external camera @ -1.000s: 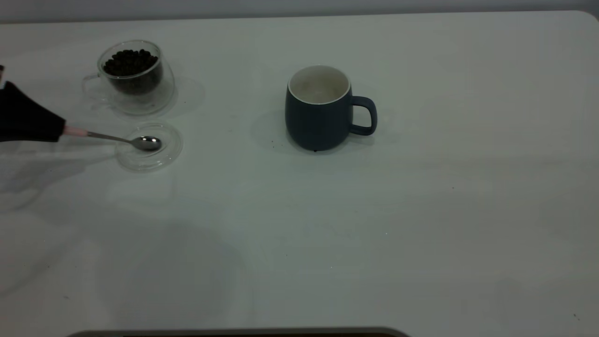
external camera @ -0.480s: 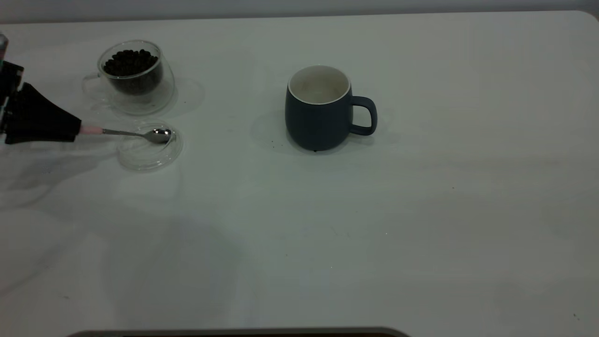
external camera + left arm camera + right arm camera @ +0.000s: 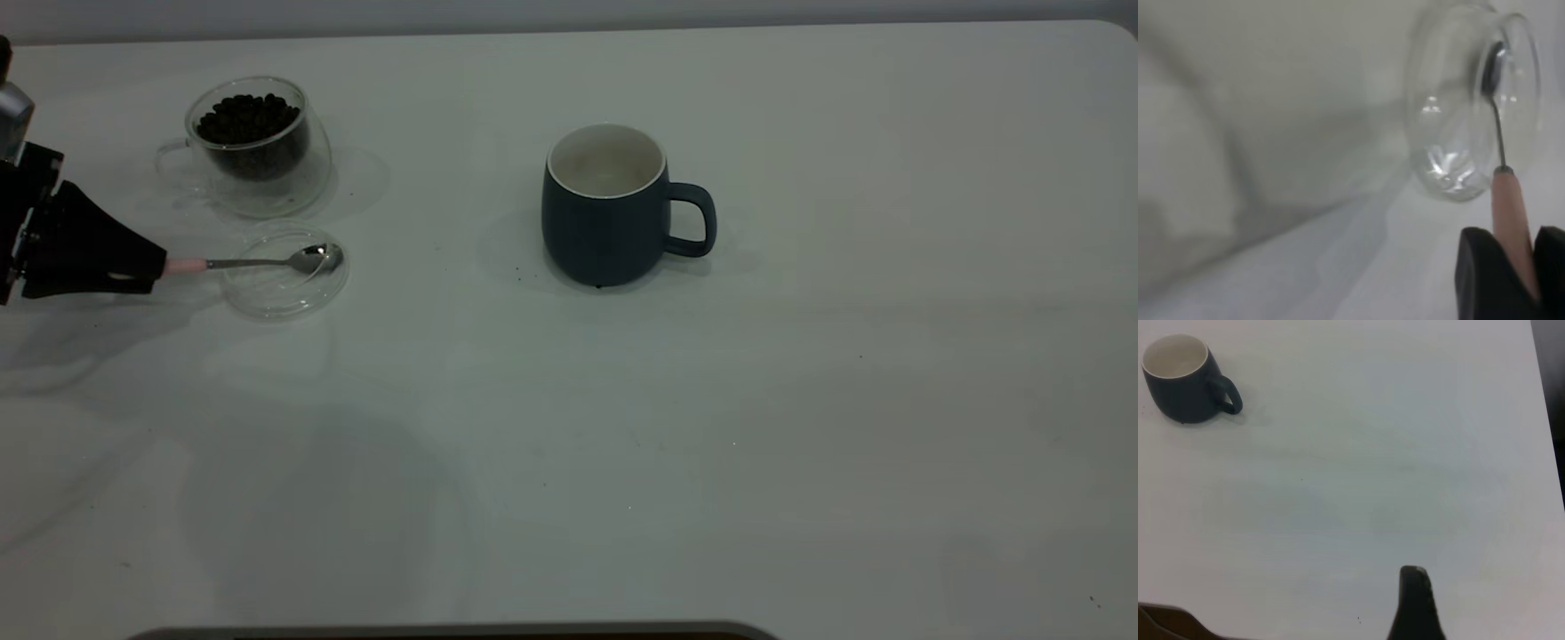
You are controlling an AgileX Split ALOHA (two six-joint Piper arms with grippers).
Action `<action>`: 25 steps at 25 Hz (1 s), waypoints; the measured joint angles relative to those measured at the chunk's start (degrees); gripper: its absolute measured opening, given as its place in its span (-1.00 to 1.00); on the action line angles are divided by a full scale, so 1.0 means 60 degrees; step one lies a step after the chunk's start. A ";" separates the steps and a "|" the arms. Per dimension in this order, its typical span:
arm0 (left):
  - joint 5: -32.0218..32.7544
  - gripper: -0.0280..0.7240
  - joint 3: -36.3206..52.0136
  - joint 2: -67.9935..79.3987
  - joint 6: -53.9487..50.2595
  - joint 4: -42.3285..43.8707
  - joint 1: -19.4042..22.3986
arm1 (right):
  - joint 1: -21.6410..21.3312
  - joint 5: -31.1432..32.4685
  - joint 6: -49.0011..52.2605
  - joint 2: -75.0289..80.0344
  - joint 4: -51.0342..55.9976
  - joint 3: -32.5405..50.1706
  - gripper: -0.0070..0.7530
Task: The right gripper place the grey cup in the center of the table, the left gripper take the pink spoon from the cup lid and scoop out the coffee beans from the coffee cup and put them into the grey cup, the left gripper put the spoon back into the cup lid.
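Note:
My left gripper (image 3: 158,265) is at the table's left edge, shut on the pale pink handle of the pink spoon (image 3: 267,262). The spoon lies about level, and its silver bowl hangs over the right side of the clear cup lid (image 3: 284,298). In the left wrist view the spoon (image 3: 1508,200) runs from my left gripper (image 3: 1519,257) out over the cup lid (image 3: 1451,140). Behind the lid stands the coffee cup (image 3: 267,178), filled with coffee beans (image 3: 247,116). The grey cup (image 3: 605,222) stands upright and empty mid-table, handle to the right. My right gripper (image 3: 1415,603) hangs over bare table, far from the grey cup (image 3: 1181,383).
The white table (image 3: 711,427) carries only tiny dark specks in front of and to the right of the grey cup. A dark edge (image 3: 444,633) runs along the near side. In the right wrist view the table's edge (image 3: 1546,407) is at the upper right.
My left gripper has moved right with the spoon. The spoon's bowl has gone from the lid's middle to above its right rim. The cups have not moved.

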 joint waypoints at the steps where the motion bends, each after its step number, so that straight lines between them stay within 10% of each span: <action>1: -0.0057 -0.19 0.0000 0.0003 0.0000 0.0000 0.0000 | 0.0000 0.0000 0.0000 0.0000 0.0000 0.0000 0.57; 10: -0.0762 0.41 -0.0021 -0.0006 0.0117 0.0189 0.0000 | 0.0000 0.0000 0.0000 0.0000 0.0000 0.0000 0.57; 25: 0.1313 0.47 -0.3769 -0.2398 -0.5573 0.6421 -0.0987 | 0.0000 0.0000 0.0000 0.0000 0.0000 0.0000 0.57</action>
